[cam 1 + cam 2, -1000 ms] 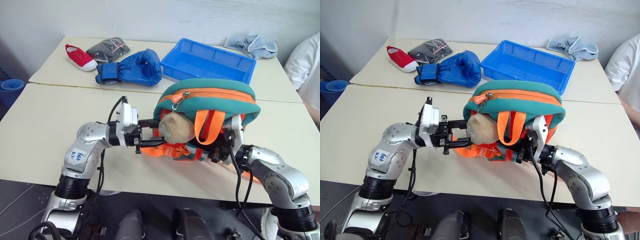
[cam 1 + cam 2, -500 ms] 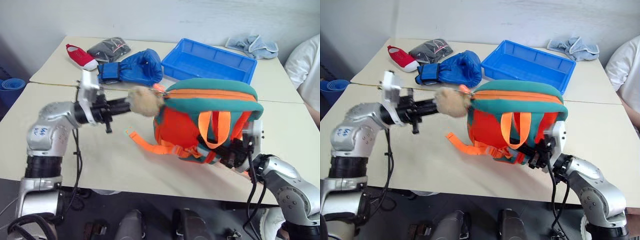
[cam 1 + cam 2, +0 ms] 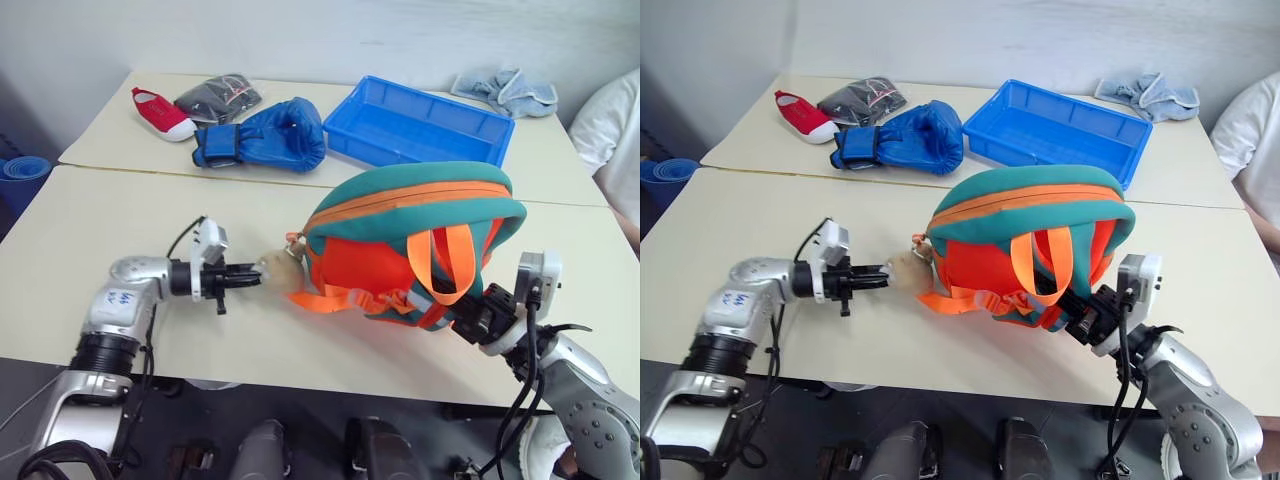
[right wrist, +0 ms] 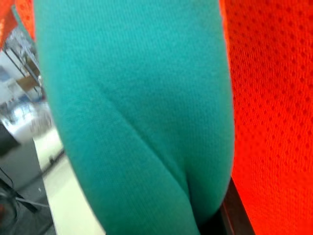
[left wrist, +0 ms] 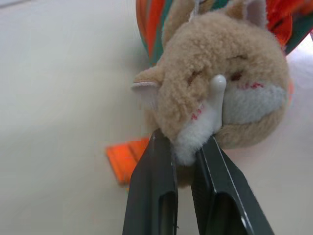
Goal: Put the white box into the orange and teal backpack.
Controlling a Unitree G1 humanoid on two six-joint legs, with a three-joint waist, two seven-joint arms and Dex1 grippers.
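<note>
On table (image 3: 120,220), left gripper (image 5: 188,149) pinches hamster charm (image 5: 220,93).

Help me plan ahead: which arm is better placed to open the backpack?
Left, probably: the left gripper is shut on the hamster charm by the backpack's zipper end; the right gripper clamps its underside, steadying it.

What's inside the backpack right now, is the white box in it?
Cannot tell. The orange and teal backpack looks zipped along its orange zipper line, so its inside is hidden. The left pincer is shut on the plush hamster charm; the right pincer grips the backpack's lower edge.
</note>
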